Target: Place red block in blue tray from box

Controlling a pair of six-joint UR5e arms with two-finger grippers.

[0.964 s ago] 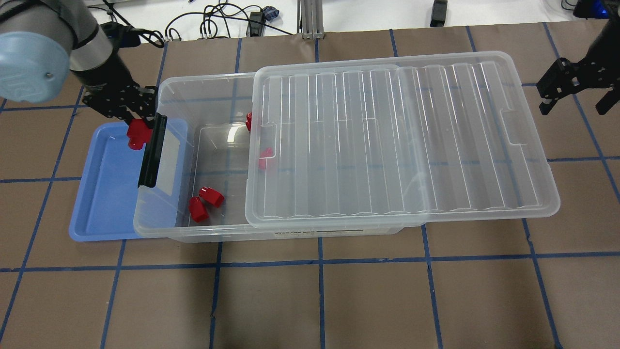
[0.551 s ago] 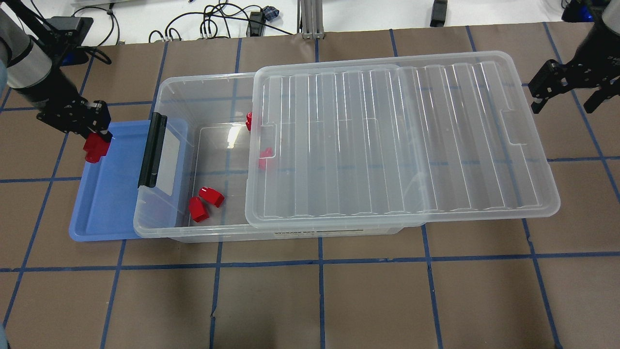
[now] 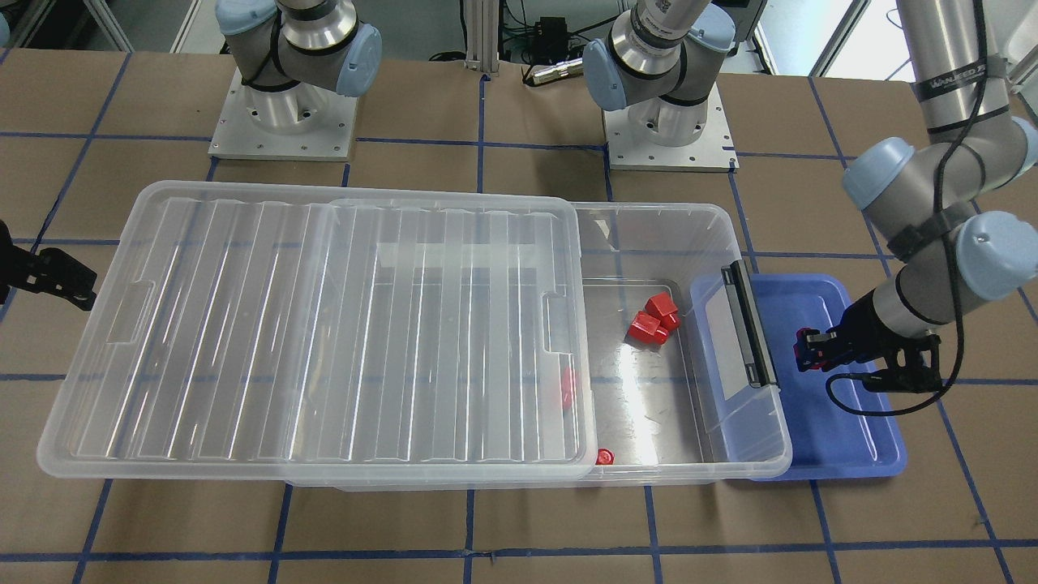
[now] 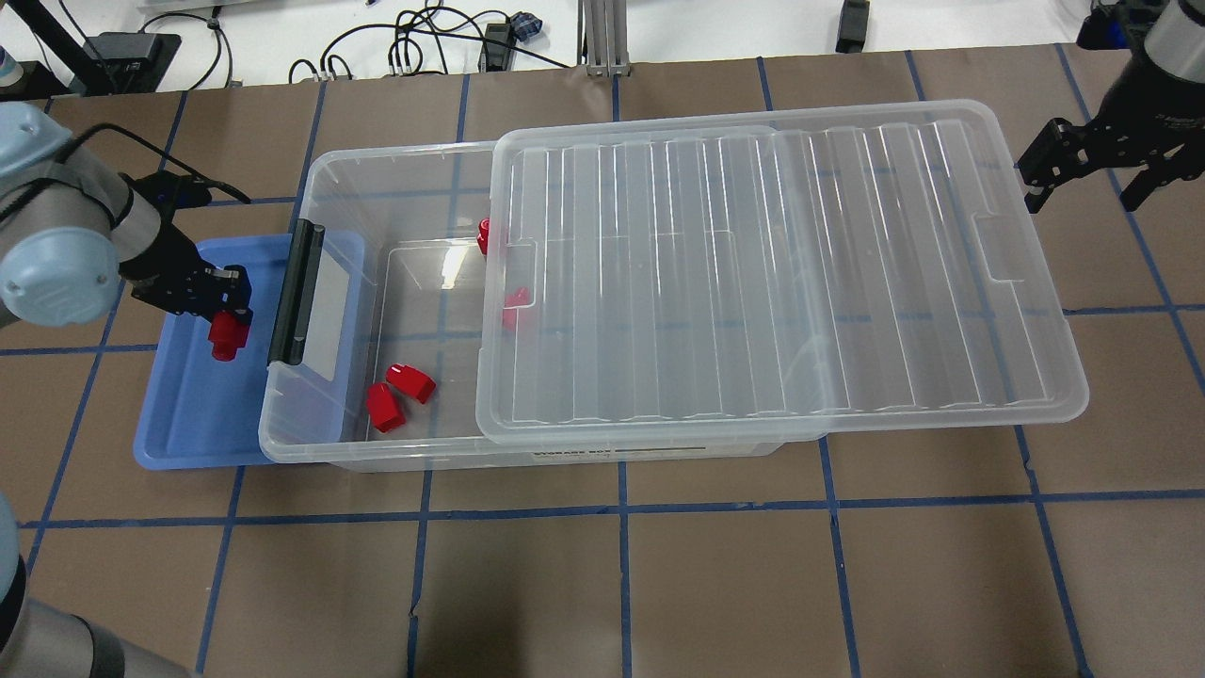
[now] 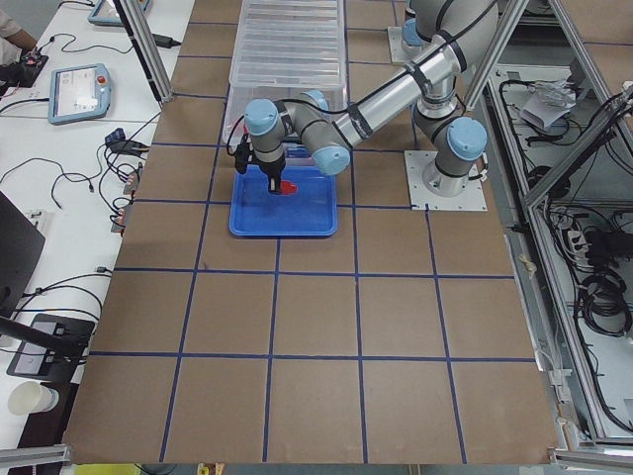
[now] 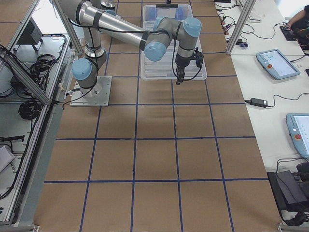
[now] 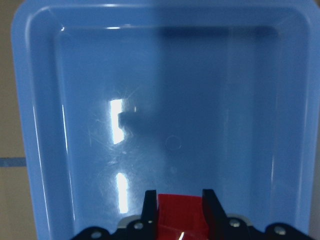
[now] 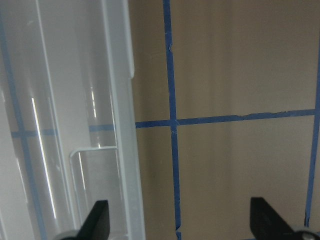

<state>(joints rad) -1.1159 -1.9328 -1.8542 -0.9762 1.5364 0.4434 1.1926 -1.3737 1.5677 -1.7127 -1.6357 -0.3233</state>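
Red plastic shows between the two fingers of the left pincer [image 4: 227,318]: it is clamped on the red block [image 4: 224,337], which hangs over the middle of the blue tray [image 4: 184,428], a little toward 12 o'clock in the overhead view. From the wrist view the block seems clear of the tray floor, though how far I cannot tell. The tray lies on the desk at the 9 o'clock end of the box [image 4: 405,174], whose latch end overhangs the tray's 3 o'clock side. The right pincer [image 4: 1080,193] hangs spread wide and empty, near the 2 o'clock corner of the lid [image 4: 772,273].

The step in hand, as I judge it, is the release. It goes best if the arm sinks straight down until the block is just above the floor, then parts the fingers only a little, so the stubbed block does not bounce or roll. The descent should keep toward 9 o'clock, away from the black latch bar [image 4: 297,292], and the retreat should be straight up
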